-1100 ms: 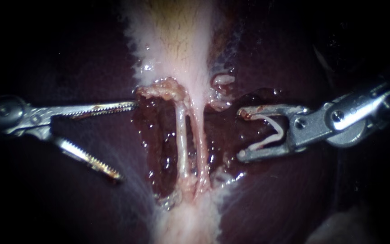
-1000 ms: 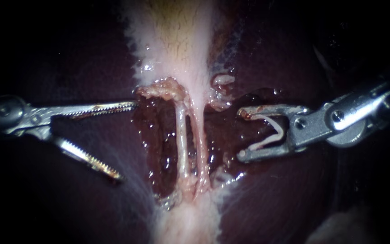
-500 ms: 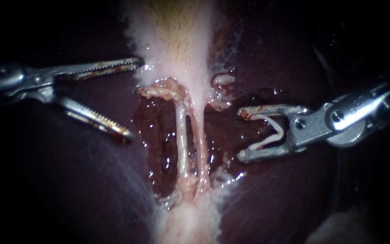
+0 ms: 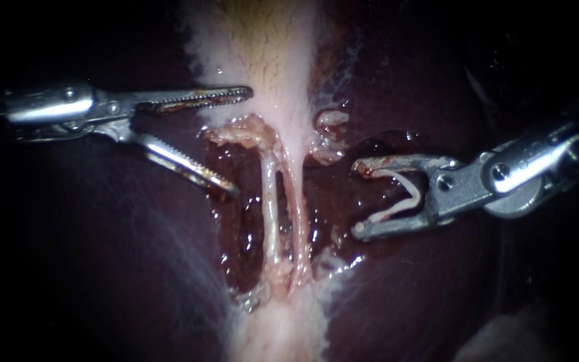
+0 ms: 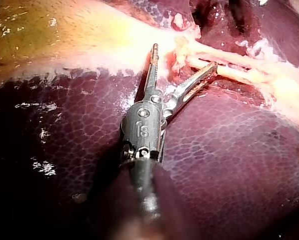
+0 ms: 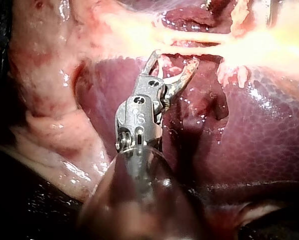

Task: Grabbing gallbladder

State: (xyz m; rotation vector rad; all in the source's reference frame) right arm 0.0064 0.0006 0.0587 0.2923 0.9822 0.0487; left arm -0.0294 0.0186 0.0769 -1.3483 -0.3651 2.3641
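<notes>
left instrument (image 4: pixel 239 141): jaws wide open, gripping nothing; upper jaw over the edge of the pale gallbladder (image 4: pixel 269 67), lower jaw at the raw bed (image 4: pixel 236 228) just beside the two tubes (image 4: pixel 271 208); right instrument (image 4: pixel 356 198) well apart, jaws spread around a white clip (image 4: pixel 391 209) seated against both; risk: closing here could catch a tube instead, or a shallow toothed bite could tear the gallbladder wall.
</notes>
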